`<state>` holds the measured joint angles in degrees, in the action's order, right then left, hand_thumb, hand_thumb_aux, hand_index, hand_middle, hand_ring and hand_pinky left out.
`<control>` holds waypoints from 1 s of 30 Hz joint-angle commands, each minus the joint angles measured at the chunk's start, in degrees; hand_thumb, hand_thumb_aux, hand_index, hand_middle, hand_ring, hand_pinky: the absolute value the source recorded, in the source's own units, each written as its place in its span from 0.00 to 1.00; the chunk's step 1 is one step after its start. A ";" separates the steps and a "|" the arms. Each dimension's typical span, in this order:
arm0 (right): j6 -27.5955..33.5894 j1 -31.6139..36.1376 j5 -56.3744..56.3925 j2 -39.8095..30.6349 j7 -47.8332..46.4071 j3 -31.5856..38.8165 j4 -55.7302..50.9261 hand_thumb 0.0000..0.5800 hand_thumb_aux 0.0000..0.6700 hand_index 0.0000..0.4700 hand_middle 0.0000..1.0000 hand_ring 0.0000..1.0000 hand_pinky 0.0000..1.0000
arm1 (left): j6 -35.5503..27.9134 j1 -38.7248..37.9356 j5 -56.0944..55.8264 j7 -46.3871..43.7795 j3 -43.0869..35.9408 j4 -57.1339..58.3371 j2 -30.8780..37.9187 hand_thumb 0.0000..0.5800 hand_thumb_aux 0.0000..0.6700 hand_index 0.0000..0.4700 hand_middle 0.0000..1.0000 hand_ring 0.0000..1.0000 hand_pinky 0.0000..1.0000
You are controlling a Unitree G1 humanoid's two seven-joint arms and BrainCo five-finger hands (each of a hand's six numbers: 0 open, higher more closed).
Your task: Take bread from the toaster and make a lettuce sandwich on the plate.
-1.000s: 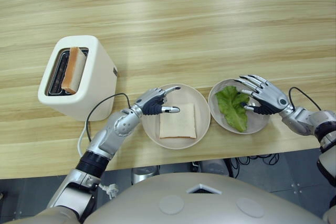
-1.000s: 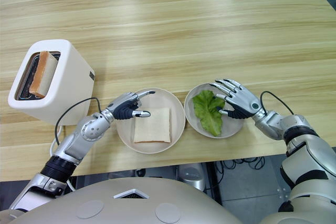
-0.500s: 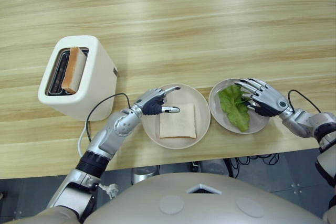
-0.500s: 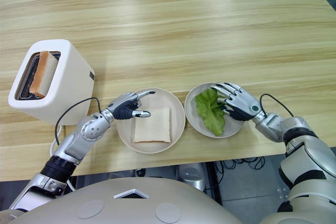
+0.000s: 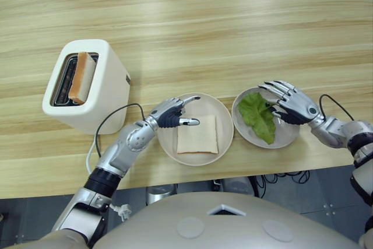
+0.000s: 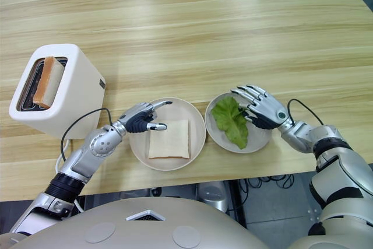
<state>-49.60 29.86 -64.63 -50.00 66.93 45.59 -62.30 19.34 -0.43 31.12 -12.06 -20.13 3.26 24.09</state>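
Observation:
A white toaster (image 5: 99,94) stands at the left with one bread slice (image 5: 81,77) upright in its slot. A second slice (image 5: 197,134) lies flat on the round plate (image 5: 223,112) near the table's front edge. My left hand (image 5: 172,114) hovers at the plate's left rim, one finger and the thumb stretched out, holding nothing. A green lettuce leaf (image 5: 256,118) lies in a shallow bowl (image 5: 287,138) to the right of the plate. My right hand (image 5: 291,104) sits over the bowl's right side, fingers and thumb still spread at the leaf's right edge.
The toaster's white cord (image 5: 108,121) loops over the table's front edge beside my left forearm. Bare wooden table (image 5: 204,27) stretches behind the plate, bowl and toaster.
My right hand stayed almost still at the lettuce, its fingers closing only a little. The left hand has not moved.

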 commanded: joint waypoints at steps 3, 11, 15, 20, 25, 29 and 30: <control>-3.64 1.93 3.59 -2.56 -2.96 -4.60 6.33 1.00 1.00 0.98 1.00 1.00 1.00 | -0.32 2.60 -1.53 2.88 6.40 -6.76 0.78 0.00 0.00 0.00 1.00 1.00 1.00; -5.22 0.48 5.26 -2.54 -10.33 -8.98 20.12 1.00 1.00 0.98 1.00 1.00 1.00 | 0.37 3.57 -7.68 6.41 14.44 -15.13 -1.41 0.00 0.00 0.00 1.00 1.00 1.00; -7.09 -1.44 7.93 -2.31 -16.18 -11.66 28.50 1.00 1.00 0.98 1.00 1.00 1.00 | 0.17 3.63 -8.08 6.59 15.71 -16.71 -1.72 0.00 0.00 0.00 1.00 1.00 1.00; -12.48 -3.74 16.78 -1.31 -28.38 -13.73 36.77 1.00 1.00 0.98 1.00 1.00 1.00 | 0.13 2.65 -7.68 6.37 17.05 -16.41 -1.00 0.00 0.00 0.00 1.00 1.00 1.00; -14.45 -4.31 21.13 2.25 -38.01 -14.49 38.29 1.00 1.00 0.98 1.00 1.00 1.00 | -0.62 0.31 -7.49 6.43 20.23 -19.77 0.21 0.00 0.00 0.00 1.00 1.00 1.00; -15.78 -4.24 23.09 6.53 -45.39 -13.06 36.97 1.00 1.00 0.98 1.00 1.00 1.00 | -1.24 -0.37 -7.86 6.30 24.36 -22.04 2.03 0.00 0.00 0.00 1.00 1.00 1.00; -16.15 -4.30 24.15 7.32 -47.66 -12.48 36.36 1.00 1.00 0.98 1.00 1.00 1.00 | -1.39 -0.38 -7.77 6.34 25.35 -22.16 2.49 0.00 0.00 0.00 1.00 1.00 1.00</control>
<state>-64.72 25.77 -42.28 -43.51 23.75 32.26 -24.81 18.90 -0.64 23.92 -5.47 3.08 -18.19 25.58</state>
